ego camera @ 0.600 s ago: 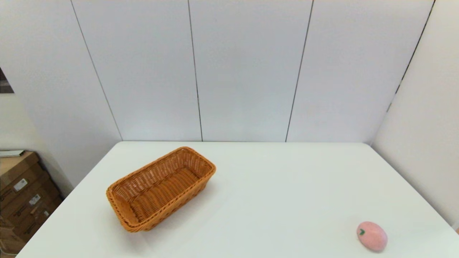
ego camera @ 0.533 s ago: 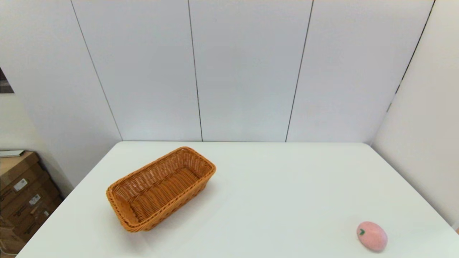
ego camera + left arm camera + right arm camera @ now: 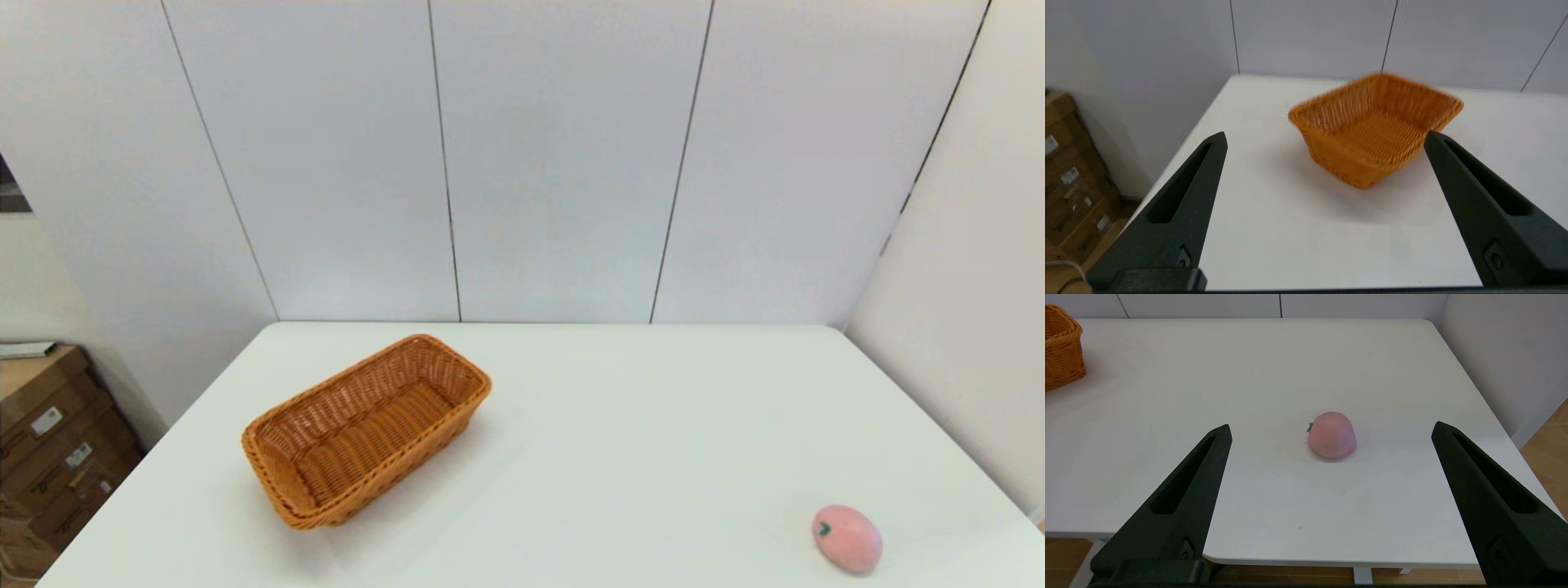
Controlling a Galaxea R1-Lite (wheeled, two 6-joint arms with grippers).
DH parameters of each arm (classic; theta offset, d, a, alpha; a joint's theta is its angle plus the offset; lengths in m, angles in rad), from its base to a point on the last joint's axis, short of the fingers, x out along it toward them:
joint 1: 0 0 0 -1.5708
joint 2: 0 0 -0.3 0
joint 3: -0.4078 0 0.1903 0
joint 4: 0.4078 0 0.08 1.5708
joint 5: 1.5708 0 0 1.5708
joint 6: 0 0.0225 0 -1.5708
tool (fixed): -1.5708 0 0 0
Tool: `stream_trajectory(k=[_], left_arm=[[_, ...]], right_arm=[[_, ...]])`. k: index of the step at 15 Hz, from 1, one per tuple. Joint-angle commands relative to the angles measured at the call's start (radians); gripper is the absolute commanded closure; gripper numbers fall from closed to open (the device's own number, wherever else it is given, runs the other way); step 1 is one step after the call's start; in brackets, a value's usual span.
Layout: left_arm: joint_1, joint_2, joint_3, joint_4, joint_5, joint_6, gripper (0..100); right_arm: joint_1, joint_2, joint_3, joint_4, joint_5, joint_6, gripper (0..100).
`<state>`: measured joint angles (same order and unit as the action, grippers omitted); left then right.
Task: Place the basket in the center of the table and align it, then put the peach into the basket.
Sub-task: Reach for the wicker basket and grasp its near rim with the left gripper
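Showing the scene from near to far: the left gripper [image 3: 1325, 139] hovers near the left near edge of the table [image 3: 620, 441], its two black fingers [image 3: 1180, 204] spread wide apart and holding nothing. Ahead of this gripper, apart from both fingertips, lies the basket [image 3: 1374, 128], an orange-brown woven wicker tray that rests on the table with one rounded corner turned toward the gripper; its interior holds nothing. The right gripper [image 3: 1331, 430] hovers just off the near edge of the table on the right side, likewise with its fingers [image 3: 1180, 502] spread wide and nothing between them. Directly ahead of it, in line with the gap between the fingertips but beyond them, lies the peach [image 3: 1332, 435], a small pink toy fruit resting on the table with a green leaf mark at one end. In the head view the basket [image 3: 366, 431] sits on the left half of the table, skewed diagonally to the table's edges, while the peach [image 3: 847, 537] lies near the front right corner, well apart from the basket. Beyond the table stands a white panelled wall [image 3: 563, 155], and stacked cardboard boxes [image 3: 49, 449] stand beside the left edge.
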<state>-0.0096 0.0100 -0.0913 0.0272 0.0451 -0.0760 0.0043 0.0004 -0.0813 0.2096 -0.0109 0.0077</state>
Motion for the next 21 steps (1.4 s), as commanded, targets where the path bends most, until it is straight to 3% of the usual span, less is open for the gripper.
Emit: stream_trajectory(k=[1, 6, 10, 14, 21], left_arm=[[0.000, 0.389, -0.304, 0.122, -0.001, -0.128, 0], [-0.009, 1.101, -0.490, 0.126, -0.005, -0.459, 0], [-0.122, 1.395, -0.556, 0.128, -0.007, -0.636, 0], [-0.139, 1.725, -0.619, 0.126, 0.002, -0.740, 0], [-0.138, 1.941, -0.688, 0.122, 0.030, -0.811, 0]], right_arm=[[0.000, 0.000, 0.000, 0.002, 0.000, -0.002, 0], [0.000, 0.000, 0.000, 0.002, 0.000, -0.003, 0], [0.000, 0.000, 0.000, 0.002, -0.001, -0.003, 0], [0.000, 0.000, 0.000, 0.002, 0.000, -0.002, 0], [0.000, 0.000, 0.000, 0.002, 0.000, 0.000, 0]])
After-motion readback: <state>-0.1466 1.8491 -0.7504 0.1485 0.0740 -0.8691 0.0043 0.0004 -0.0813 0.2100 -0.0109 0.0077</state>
